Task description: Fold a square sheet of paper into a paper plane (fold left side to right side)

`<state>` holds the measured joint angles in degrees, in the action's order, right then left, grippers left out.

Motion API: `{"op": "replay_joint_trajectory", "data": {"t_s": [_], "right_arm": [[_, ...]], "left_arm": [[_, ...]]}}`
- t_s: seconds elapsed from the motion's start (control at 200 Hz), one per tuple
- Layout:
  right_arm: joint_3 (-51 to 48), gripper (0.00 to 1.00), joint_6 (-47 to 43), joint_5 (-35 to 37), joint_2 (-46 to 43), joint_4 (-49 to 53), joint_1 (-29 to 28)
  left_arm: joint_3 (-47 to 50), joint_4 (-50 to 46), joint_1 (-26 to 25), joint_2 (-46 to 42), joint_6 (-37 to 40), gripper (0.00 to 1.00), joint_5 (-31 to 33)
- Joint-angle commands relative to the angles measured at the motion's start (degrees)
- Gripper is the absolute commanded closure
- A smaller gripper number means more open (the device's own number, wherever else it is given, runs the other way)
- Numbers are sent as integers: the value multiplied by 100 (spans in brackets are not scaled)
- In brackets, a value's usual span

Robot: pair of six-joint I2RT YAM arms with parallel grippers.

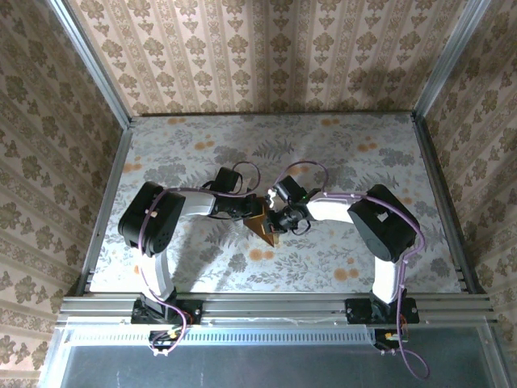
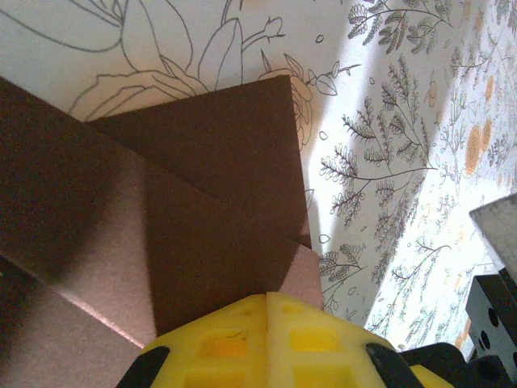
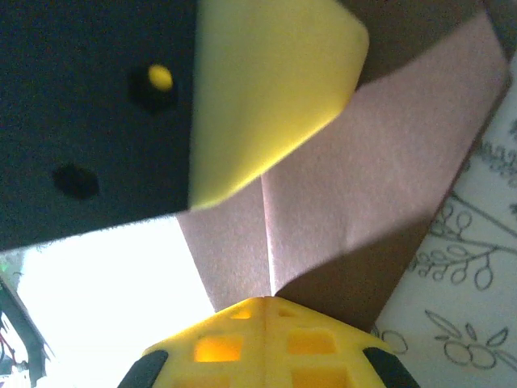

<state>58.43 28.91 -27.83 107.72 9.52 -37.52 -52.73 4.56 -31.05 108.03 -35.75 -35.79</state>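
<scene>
Sheet of paper: dark reddish-brown and partly folded. We see layered flaps and a centre crease. It lies mid-counter, pointed end toward the arm bases.
Left gripper: yellow fingers closed together, tips against the sheet's left side. We cannot tell whether any paper is pinched.
Right gripper: fingers closed together, tips at the crease, just beside the left gripper.
Counter: grey fern print with orange blotches.

paper sheet lay mid-surface, betw. the two arms. left end effector was at its left side, right end effector at its right, tips close together over it.
</scene>
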Motion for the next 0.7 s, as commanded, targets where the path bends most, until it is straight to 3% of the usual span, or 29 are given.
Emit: {"op": "replay_joint_trajectory", "data": {"t_s": [0.0, 0.695], "right_arm": [[-194, 100, 85, -179, -159, 465, -113], [-513, 100, -10, -12, -548, 876, -133]], "left_arm": [[115, -402, 64, 181, 216, 100, 450], [148, -423, 99, 203, 235, 100, 485]]}}
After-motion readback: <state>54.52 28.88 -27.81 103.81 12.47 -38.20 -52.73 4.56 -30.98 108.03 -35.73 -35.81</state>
